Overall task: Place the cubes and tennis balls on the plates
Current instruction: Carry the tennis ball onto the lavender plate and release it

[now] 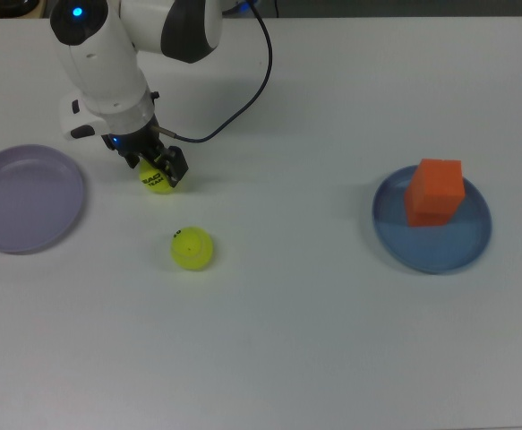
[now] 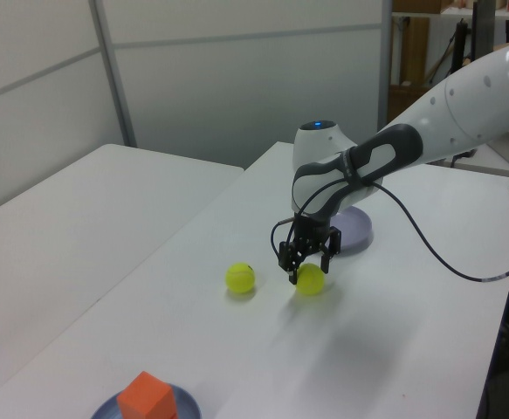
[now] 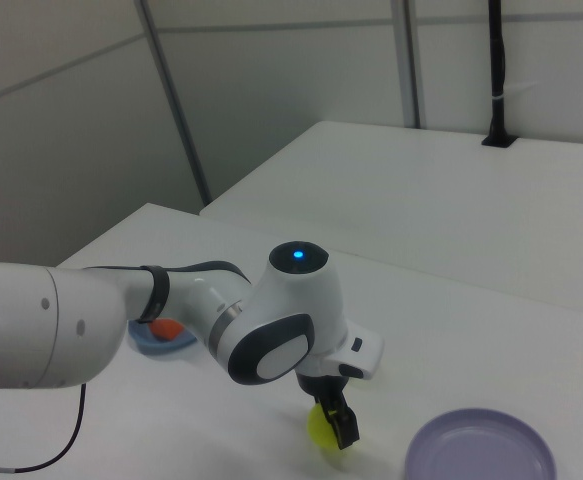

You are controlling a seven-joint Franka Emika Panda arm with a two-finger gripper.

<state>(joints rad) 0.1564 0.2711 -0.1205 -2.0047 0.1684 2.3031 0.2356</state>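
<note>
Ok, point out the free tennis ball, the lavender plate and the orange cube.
free tennis ball (image 1: 192,248): top view, centre of ball.
lavender plate (image 1: 23,199): top view, bare middle.
orange cube (image 1: 436,188): top view, top face.

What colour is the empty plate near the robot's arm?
Pale lavender plate, clearest in the top view.

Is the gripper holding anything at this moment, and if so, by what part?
Not clearly. The gripper is down around the tennis ball, a finger at each side, but the ball sits on the table; a closed grip cannot be told.
</note>
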